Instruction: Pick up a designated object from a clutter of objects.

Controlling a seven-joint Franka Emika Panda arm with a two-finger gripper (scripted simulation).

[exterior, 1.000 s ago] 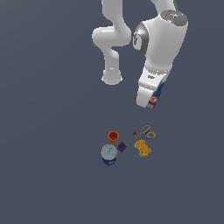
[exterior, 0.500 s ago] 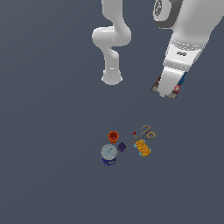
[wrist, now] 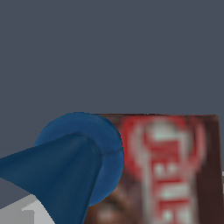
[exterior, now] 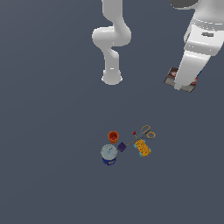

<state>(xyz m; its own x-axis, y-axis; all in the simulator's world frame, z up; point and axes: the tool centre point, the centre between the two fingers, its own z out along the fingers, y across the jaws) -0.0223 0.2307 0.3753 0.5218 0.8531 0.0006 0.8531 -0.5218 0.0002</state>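
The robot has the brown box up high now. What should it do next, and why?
Probably just hold steady and keep the pincer shut. The dark brown box already hangs well above the floor, far from the scissors, orange cup and blue can. Opening now would likely drop it.

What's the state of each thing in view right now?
Brown box: held in the fingers, lifted clear of the clutter.
Orange cup: upright on the floor.
Blue can: upright, lid on.
Purple cube: resting beside the can.
Scissors: lying flat.
Yellow box: lying flat.
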